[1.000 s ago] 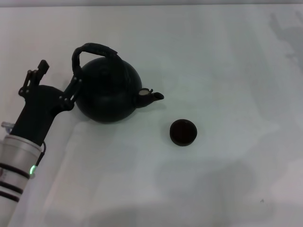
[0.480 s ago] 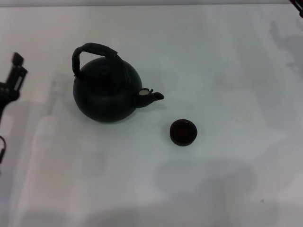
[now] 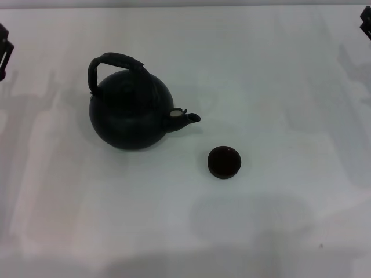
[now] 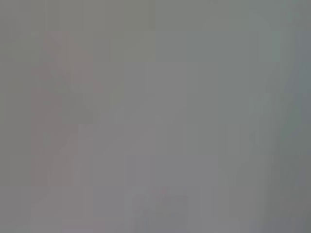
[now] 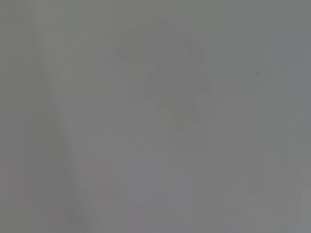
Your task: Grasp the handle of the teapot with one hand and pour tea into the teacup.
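Note:
The matte black teapot point(image 3: 130, 113) stands upright on the white table, left of centre in the head view, its short spout point(image 3: 186, 117) pointing right. Its dark arched handle point(image 3: 113, 62) rises over the top, free of any gripper. The tiny dark teacup point(image 3: 224, 161) stands to the right of the spout and a little nearer, apart from the pot. My left gripper point(image 3: 3, 45) shows only as a dark tip at the far left edge, well clear of the teapot. My right gripper point(image 3: 366, 22) shows only as a dark tip at the far right edge. Both wrist views show only blank grey surface.
The white table point(image 3: 278, 87) spreads around the teapot and cup. Soft shadows of the arms fall on it at the left and right sides. The table's far edge runs along the top of the head view.
My left arm has pulled back from beside the teapot's handle to the far left edge. The right gripper's tip has come into view at the far right edge. The teapot and teacup have not moved.

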Controlling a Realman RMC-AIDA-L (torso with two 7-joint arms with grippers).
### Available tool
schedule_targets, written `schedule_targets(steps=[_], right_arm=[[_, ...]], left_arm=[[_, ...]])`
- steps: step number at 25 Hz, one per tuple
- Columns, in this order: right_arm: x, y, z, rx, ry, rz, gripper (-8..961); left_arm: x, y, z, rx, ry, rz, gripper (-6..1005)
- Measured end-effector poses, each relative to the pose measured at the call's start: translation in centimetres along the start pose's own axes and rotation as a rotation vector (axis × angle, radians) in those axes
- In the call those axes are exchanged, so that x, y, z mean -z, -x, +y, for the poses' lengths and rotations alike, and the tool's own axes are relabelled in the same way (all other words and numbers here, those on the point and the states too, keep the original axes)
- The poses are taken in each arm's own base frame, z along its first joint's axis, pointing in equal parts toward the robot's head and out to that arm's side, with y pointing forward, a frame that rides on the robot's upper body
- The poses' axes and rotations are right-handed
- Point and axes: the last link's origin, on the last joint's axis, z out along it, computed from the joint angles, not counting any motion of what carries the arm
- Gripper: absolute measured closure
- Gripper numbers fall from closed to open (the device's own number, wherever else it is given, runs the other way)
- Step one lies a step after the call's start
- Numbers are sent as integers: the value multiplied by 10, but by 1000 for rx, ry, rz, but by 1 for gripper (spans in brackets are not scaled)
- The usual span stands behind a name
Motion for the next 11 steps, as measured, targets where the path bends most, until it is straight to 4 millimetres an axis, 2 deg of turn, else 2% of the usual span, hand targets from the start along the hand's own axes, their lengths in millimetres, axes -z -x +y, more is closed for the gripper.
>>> schedule_targets(steps=[4, 11], right_arm=[[4, -4, 1, -8, 2, 8, 127], [4, -5, 1, -23, 3, 14, 127]], left_arm=[[-9, 1, 0, 42, 4, -17, 150], [-9, 7, -1, 52, -11, -58, 150]])
